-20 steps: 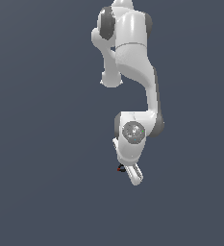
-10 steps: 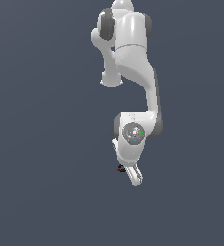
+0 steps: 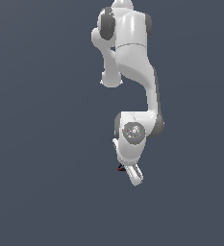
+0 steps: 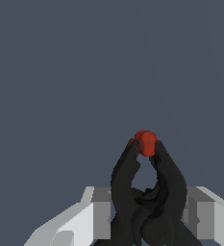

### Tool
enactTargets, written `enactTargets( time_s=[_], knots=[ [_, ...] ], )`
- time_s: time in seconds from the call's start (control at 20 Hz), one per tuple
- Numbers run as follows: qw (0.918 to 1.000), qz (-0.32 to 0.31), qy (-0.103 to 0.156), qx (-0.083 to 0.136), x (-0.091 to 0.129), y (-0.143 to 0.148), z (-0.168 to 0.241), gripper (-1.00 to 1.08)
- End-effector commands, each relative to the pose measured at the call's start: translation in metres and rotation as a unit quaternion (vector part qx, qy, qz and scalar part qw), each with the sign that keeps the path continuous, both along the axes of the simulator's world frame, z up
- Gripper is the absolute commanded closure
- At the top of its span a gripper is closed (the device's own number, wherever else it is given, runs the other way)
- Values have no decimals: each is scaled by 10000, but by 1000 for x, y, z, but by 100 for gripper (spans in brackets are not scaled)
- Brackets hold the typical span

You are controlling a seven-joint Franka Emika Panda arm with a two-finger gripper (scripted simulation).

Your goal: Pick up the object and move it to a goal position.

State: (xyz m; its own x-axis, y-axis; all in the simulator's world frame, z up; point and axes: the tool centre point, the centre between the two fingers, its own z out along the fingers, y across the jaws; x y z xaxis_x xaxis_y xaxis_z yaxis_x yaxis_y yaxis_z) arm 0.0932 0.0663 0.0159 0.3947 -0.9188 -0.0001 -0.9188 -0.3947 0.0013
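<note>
Exterior view: the white arm hangs against a plain grey background, the gripper at its lower end, with the object a small dark speck touching it. Wrist view: the gripper's grey fingers are clamped on the black, red-tipped object standing between them.

White arm folded downward, end effector low, tiny black object beside it

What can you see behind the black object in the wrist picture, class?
Behind the black object with its red tip, grey-white gripper parts show on either side. Its middle is covered; beyond lies plain dark grey background.
</note>
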Motion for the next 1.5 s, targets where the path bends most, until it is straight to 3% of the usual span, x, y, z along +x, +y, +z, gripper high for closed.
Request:
enactTargets(
  time_s=[0.0, 0.6, 1.45],
  knots=[
    [10000, 2, -6, 1, -1, 1, 5, 108],
    [10000, 1, -4, 8, -27, 17, 67, 108],
    [10000, -2, -5, 6, -92, 59, 236, 108]
  ],
)
